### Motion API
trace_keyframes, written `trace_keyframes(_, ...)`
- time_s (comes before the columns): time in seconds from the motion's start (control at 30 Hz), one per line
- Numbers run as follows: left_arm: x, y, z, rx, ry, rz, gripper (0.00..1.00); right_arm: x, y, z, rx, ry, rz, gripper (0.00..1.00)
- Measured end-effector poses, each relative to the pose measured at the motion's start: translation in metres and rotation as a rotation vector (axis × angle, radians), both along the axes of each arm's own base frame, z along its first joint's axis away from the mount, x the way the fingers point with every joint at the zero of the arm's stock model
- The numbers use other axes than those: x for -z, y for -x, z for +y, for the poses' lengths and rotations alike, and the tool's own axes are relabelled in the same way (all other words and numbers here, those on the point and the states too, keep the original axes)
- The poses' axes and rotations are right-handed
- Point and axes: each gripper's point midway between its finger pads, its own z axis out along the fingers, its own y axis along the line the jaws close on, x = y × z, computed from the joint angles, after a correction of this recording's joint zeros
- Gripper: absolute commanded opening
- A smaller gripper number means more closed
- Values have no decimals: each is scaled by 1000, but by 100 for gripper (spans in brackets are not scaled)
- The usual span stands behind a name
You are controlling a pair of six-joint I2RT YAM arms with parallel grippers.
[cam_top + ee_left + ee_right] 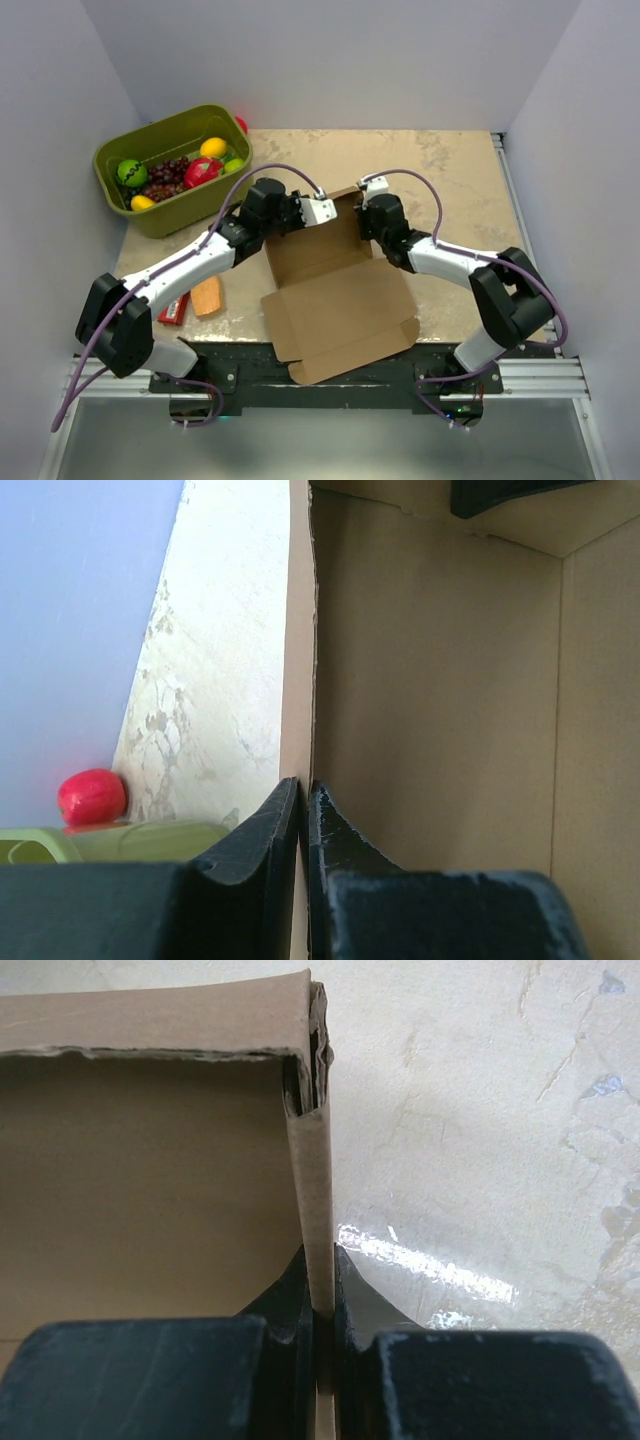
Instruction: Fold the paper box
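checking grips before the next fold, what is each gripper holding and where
Both hold the paper box: the left gripper pinches its far upright wall, the right gripper its right upright wall.

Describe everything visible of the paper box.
The paper box is plain brown corrugated cardboard, die-cut with creases and flaps, half folded. Its far tray has upright walls; the lid panel lies flat toward the arm bases. It rests on the table. The left gripper pinches its far wall, the right gripper its right wall.
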Motion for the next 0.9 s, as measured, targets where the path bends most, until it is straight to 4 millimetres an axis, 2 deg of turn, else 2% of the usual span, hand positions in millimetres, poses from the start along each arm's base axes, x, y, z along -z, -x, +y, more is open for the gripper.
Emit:
trace_keyframes(0.63, 1, 2, 0, -1, 23, 24, 0, 0, -3, -3, 110, 104, 1, 0)
trace_keyframes(0.73, 1, 2, 0, -9, 28, 28, 0, 0, -3, -2, 111, 102, 11, 32)
trace_keyframes(0.77, 1, 1, 1, -18, 31, 31, 0, 0, -2, -2, 114, 100, 17, 52)
trace_keyframes(0.83, 1, 0, 0, -29, 38, 34, 0, 2, 0, -4, 128, 92, 40, 67)
trace_keyframes(0.87, 1, -1, -1, -36, 43, 38, 0, 3, 1, -5, 124, 92, 53, 82)
trace_keyframes(0.9, 2, -3, -3, -42, 45, 40, 0, 3, 3, -6, 126, 87, 63, 84)
